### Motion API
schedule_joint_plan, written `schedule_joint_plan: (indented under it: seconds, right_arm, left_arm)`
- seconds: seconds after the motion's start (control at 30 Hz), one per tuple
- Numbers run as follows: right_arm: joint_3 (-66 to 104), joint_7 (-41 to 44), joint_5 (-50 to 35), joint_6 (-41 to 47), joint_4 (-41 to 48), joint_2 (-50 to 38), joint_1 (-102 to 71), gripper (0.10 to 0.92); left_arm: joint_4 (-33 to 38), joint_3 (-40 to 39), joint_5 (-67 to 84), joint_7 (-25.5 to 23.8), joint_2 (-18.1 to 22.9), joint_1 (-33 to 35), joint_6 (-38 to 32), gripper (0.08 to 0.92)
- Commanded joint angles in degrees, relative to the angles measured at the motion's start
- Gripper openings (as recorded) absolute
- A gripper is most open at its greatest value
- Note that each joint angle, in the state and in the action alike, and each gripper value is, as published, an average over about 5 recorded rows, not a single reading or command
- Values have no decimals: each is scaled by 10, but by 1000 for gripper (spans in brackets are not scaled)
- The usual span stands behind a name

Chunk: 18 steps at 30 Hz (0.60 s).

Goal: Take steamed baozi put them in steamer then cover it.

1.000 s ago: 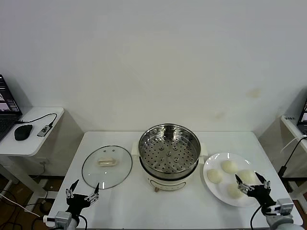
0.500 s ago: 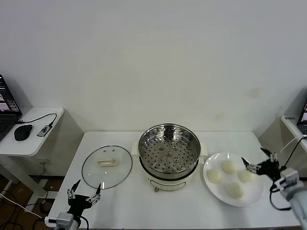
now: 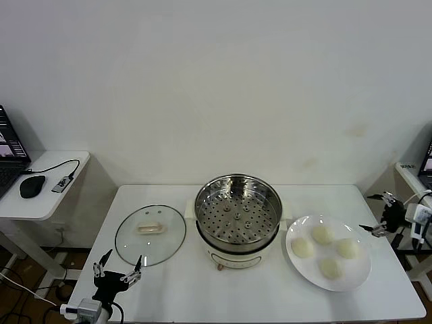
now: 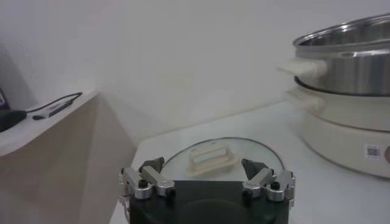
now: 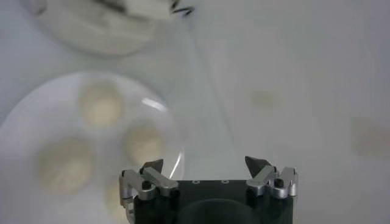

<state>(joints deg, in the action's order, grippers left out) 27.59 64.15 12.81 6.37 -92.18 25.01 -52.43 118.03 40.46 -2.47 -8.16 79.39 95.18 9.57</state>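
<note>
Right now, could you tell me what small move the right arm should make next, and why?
Probably bring the right tool back over the plate and down onto the nearest baozi. It hangs open beyond the plate's outer rim, all four buns remain there, and the steamer is empty.

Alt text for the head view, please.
Four baozi sit on a white plate right of the empty open steamer; the cover lies left. Right gripper hovers open beyond the plate, left gripper open near the table's front edge.

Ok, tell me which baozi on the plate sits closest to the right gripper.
The baozi on the plate's outer side, farthest from the steamer. It lies nearest the open right gripper, which hovers past the plate's edge; the other three sit farther away.
</note>
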Motion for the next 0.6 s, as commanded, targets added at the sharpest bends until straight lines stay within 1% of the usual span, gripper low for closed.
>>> schedule_joint_plan:
  seconds: [0.03, 0.17, 0.27, 0.43, 0.6]
  right_arm:
    - [-294, 113, 68, -51, 99, 13, 283, 823]
    - [-372, 111, 95, -63, 149, 77, 353, 823]
    - [-402, 109, 122, -73, 185, 123, 374, 823]
    - [-415, 104, 160, -86, 241, 180, 379, 823]
    - [-399, 101, 189, -91, 278, 212, 363, 823]
  left_arm:
    - [4, 0, -3, -1, 1, 0, 0, 823]
    - [4, -1, -8, -1, 5, 5, 0, 823]
    - [1, 1, -11, -1, 7, 8, -1, 823]
    - [-2, 4, -17, 0, 11, 16, -2, 823]
    - [-5, 6, -19, 0, 17, 19, -2, 823]
